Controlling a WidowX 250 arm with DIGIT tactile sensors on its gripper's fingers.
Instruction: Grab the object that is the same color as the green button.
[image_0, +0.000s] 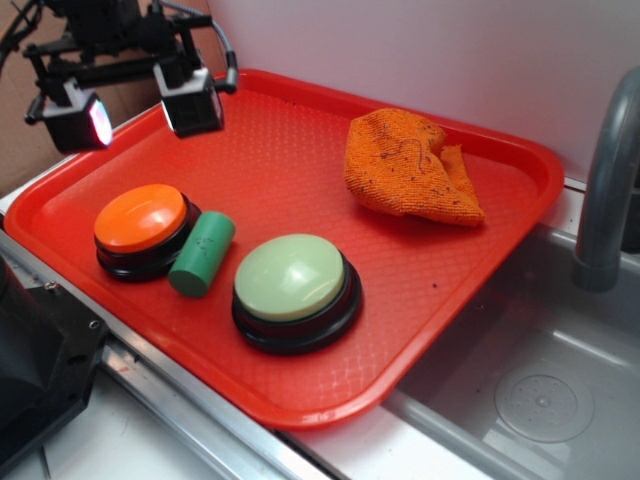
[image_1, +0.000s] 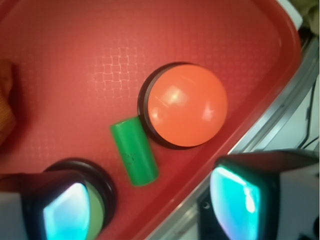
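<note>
Hovering high over the tray's far-left corner: end effector, fingers spread wide, gripping nothing. Sitting toward the tray's near-left edge: orange button. Lying just beside it, seemingly touching its base: cylinder, tilted on its side, wedged between both buttons. Resting just right of that, near the front edge: green button. Lying crumpled toward the far-right corner: orange cloth. Seemingly still approaching, not yet grasping. Next, likely needing descending over the cylinder, straddling its narrow width, avoiding both button bases, then closing.
</note>
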